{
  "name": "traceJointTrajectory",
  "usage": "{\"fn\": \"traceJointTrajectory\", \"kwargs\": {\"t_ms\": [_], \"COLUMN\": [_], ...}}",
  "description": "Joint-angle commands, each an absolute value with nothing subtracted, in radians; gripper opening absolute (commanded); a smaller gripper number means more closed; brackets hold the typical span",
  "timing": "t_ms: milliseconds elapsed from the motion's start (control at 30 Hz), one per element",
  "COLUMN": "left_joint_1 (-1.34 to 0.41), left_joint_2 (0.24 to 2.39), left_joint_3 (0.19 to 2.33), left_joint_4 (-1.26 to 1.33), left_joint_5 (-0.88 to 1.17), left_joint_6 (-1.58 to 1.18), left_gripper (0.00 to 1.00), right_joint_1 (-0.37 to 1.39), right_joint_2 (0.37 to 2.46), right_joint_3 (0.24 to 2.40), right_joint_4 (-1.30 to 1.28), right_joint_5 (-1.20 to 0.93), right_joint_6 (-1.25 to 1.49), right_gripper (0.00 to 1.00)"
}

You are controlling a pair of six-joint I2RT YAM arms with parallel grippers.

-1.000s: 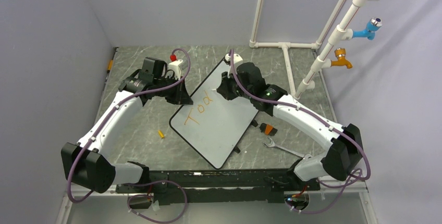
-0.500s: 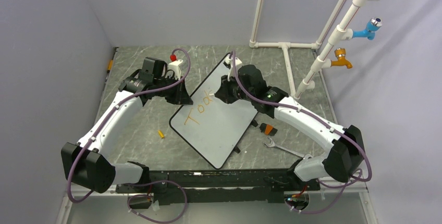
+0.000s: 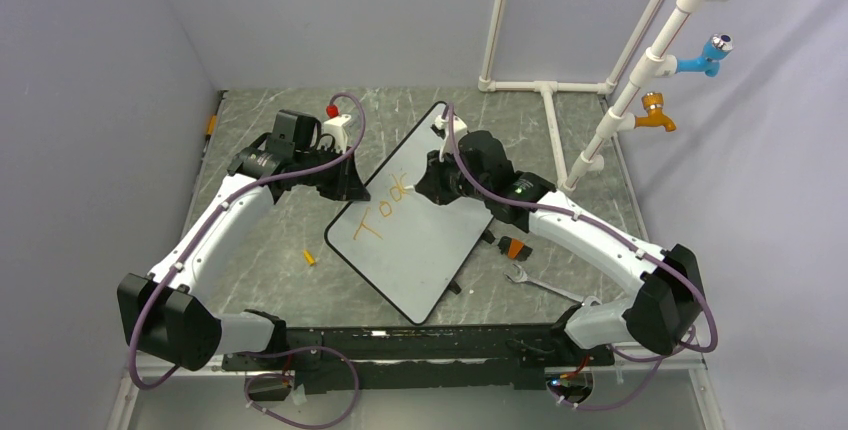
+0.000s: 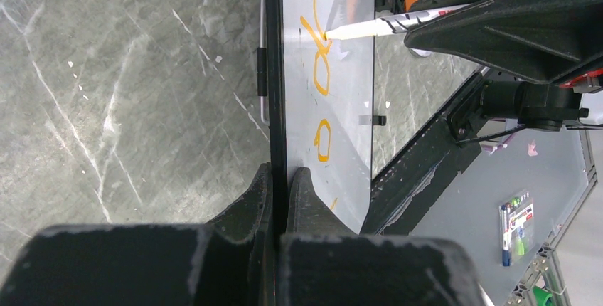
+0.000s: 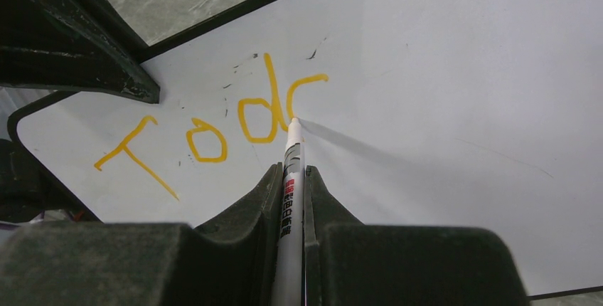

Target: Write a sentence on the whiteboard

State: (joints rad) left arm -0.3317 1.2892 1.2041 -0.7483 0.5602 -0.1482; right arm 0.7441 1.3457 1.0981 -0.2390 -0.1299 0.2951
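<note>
Whiteboard point(image 5: 462, 71) touches marker point(image 5: 293, 142) in right gripper point(image 5: 292, 174)

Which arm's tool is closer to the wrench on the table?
Right. The right tool, pressing a marker to the whiteboard, is over the board's upper part; the wrench lies off the board's right side. The left tool clamps the board's left edge, farther away.
</note>
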Motion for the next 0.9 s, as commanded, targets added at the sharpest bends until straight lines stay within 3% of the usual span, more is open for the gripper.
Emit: {"fn": "traceJointTrajectory", "kwargs": {"t_ms": [0,867], "left_joint_1": [-0.332,-0.333], "left_joint_2": [1.268,1.275], "left_joint_3": [1.21,1.212], "left_joint_4": [-0.699,-0.703], "left_joint_5": [0.437,0.431], "left_joint_6": [-0.049,-0.047], "left_gripper": [0.0,0.0], "right_joint_1": [0.743,0.742], "right_joint_2": [1.335,1.417], "right_joint_3": [1.109,1.261], "right_joint_4": [-0.251,-0.27], "right_joint_5": [-0.065,-0.046], "right_joint_6": [0.278,0.23], "right_gripper": [0.0,0.0]}}
